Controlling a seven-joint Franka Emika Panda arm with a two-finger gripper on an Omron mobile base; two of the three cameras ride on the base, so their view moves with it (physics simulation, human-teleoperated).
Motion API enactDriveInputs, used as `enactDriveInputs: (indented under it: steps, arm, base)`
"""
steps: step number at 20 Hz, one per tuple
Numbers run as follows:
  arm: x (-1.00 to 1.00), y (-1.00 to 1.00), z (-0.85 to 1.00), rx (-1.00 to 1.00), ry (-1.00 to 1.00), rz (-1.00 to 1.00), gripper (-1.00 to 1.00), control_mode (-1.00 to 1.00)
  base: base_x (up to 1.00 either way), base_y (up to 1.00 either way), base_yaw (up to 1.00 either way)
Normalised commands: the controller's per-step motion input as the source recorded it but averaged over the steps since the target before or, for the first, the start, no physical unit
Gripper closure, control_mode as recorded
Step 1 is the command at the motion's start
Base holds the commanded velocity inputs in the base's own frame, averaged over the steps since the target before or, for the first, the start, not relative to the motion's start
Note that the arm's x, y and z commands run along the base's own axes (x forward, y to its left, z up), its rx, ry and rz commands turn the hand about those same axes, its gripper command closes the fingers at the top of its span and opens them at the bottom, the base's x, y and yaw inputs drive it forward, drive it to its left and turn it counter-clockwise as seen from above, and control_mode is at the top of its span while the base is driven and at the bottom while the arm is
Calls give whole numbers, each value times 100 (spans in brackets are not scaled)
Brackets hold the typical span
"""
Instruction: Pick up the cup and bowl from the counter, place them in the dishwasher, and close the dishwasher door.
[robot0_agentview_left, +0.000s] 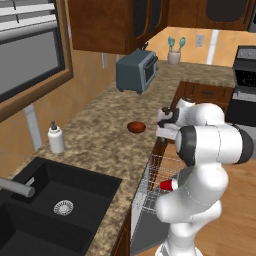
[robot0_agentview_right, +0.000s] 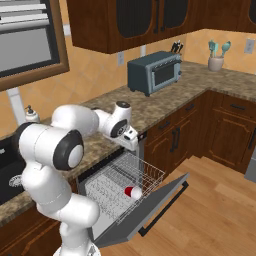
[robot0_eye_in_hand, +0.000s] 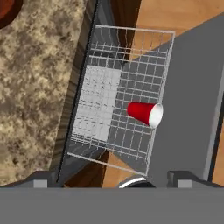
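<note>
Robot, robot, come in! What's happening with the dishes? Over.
Hand state unclear. Cup lying in rack. Bowl on counter. Door open. Nothing blocking.

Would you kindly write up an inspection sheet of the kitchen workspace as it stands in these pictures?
Surface: counter, brown-speckled granite.
Job's things: cup lies on its side in the white wire rack of the dishwasher; bowl sits on the counter, not yet loaded; dishwasher door is dropped open.
Clutter: soap bottle by the sink; toaster oven and utensil holder farther along the counter.
Gripper: gripper hangs at the counter edge above the rack, holding nothing; the spread of its jaws cannot be judged.
Cables: nothing seen.
Surroundings: wooden cabinets, wood floor, stove.
</note>
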Motion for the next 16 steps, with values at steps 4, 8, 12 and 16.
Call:
enactDriveInputs:
  steps: [4, 8, 12, 16]
  arm:
    - [1, 3, 51, -4, 24, -48, -100, -100]
    - [26, 28, 2, 0, 10, -30, -100, -100]
    - [34, 18, 0, 2, 1, -2, -100, -100]
    - [28, -11, 0, 25, -7, 4, -100, -100]
  base:
    - [0, 0, 0]
    - [0, 0, 0]
    - [0, 0, 0]
    - [0, 0, 0]
